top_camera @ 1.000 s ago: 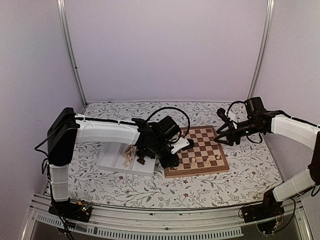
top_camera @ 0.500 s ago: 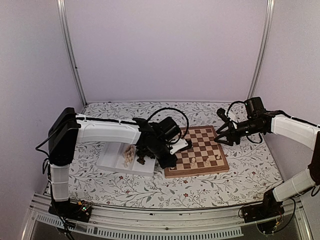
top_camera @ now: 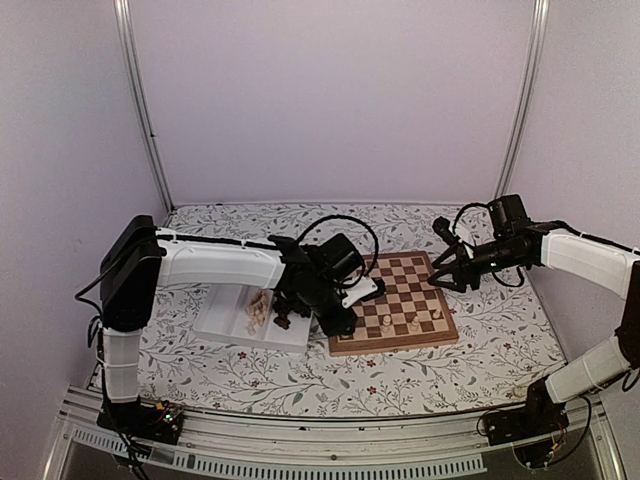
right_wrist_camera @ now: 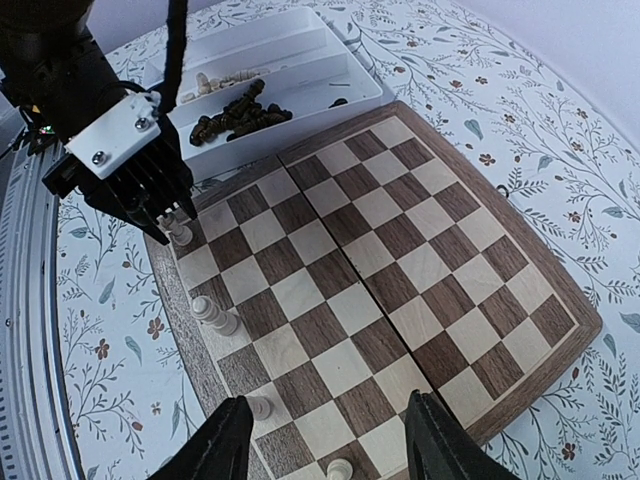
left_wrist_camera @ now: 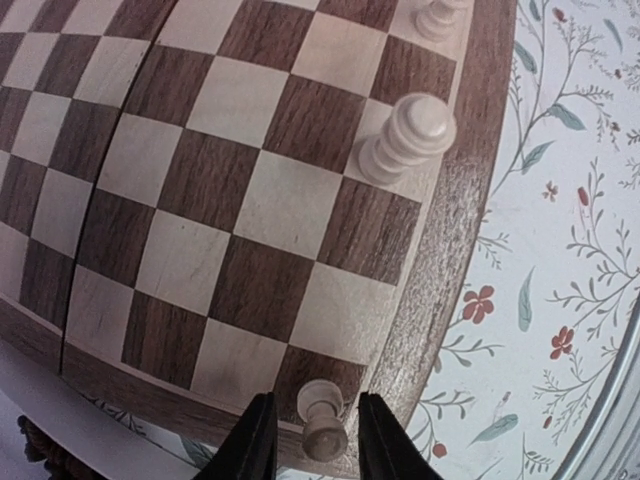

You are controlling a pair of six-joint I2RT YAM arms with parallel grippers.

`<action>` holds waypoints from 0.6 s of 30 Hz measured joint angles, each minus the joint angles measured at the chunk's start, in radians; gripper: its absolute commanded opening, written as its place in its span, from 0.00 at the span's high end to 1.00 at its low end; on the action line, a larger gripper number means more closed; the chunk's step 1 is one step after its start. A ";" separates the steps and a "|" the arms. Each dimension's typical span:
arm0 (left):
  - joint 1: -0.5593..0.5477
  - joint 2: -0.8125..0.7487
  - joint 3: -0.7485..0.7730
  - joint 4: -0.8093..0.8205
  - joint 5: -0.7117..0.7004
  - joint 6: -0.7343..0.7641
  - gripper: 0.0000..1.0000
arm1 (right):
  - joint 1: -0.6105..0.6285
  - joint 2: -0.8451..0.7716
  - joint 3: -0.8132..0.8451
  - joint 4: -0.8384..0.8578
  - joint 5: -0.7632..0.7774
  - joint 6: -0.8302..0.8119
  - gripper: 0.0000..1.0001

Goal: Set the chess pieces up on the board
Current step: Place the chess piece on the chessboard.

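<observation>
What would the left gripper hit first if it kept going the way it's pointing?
Most likely the cream pawn that stands between the fingers of the left gripper, then the board right beneath it.

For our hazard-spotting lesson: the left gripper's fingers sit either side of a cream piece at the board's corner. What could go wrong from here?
1. The left gripper leaves only slim gaps either side of the cream piece. Pulling away off-line could clip it and tip it over.
2. That piece stands on the corner square beside the border of the board, so a knock could send it onto the tablecloth.
</observation>
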 measured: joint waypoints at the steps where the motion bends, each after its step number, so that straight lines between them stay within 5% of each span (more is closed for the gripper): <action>1: 0.000 0.000 0.000 0.000 0.000 -0.002 0.67 | 0.000 0.000 0.000 0.000 0.000 0.000 0.45; 11: 0.003 -0.050 -0.007 0.003 -0.032 -0.016 0.61 | 0.000 0.000 0.000 0.000 -0.007 0.000 0.45; 18: 0.139 -0.345 -0.158 0.054 -0.133 -0.107 0.64 | 0.000 0.002 0.000 0.000 -0.007 -0.002 0.45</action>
